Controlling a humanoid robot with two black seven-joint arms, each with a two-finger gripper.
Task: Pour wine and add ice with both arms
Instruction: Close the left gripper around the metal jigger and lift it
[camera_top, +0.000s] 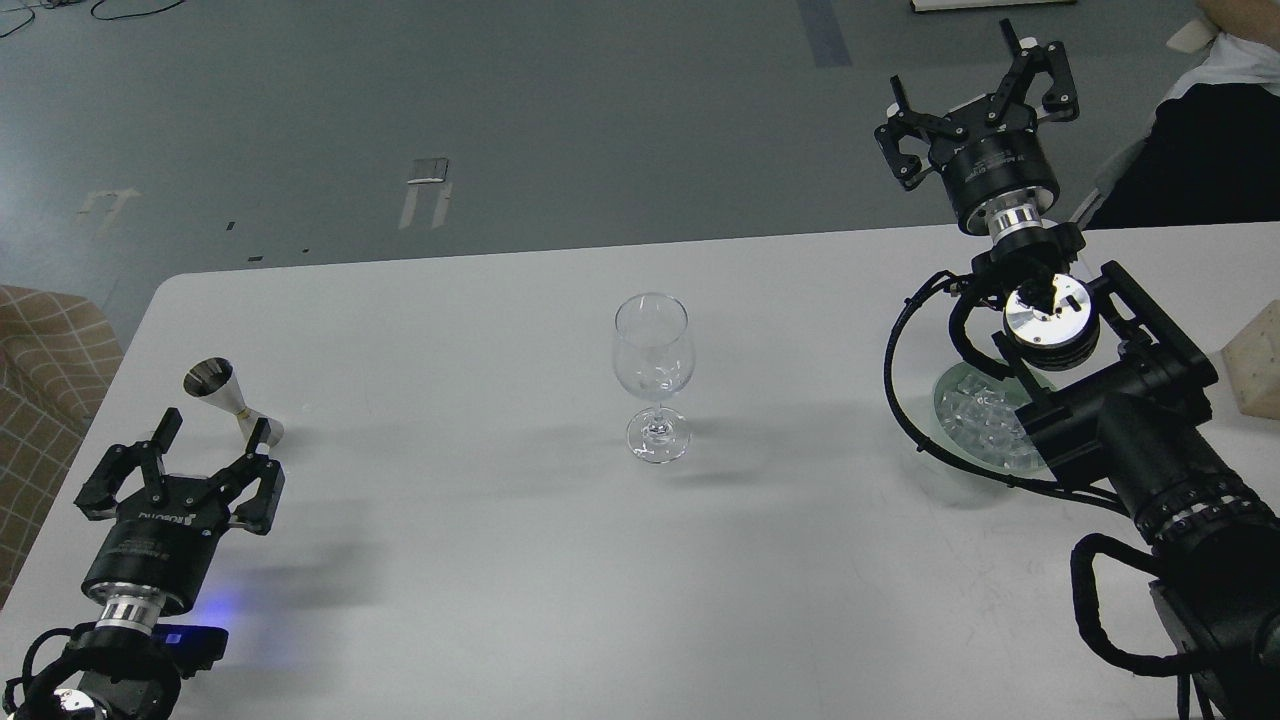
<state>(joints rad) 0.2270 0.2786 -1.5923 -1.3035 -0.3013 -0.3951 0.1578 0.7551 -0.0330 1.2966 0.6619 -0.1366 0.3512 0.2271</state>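
An empty clear wine glass (654, 372) stands upright at the middle of the white table (480, 560). A silver double-cone jigger (231, 400) stands at the left. My left gripper (213, 432) is open and empty, just in front of the jigger with its right finger close to the jigger's base. Clear ice cubes (980, 418) lie in a pale green bowl (946, 410) at the right, partly hidden by my right arm. My right gripper (955, 50) is open and empty, raised beyond the table's far edge, above and behind the bowl.
A beige block (1258, 360) sits at the table's right edge. A person in dark clothes (1210, 150) is at the far right. A checked chair (45, 370) stands off the table's left edge. Black cables loop beside the bowl.
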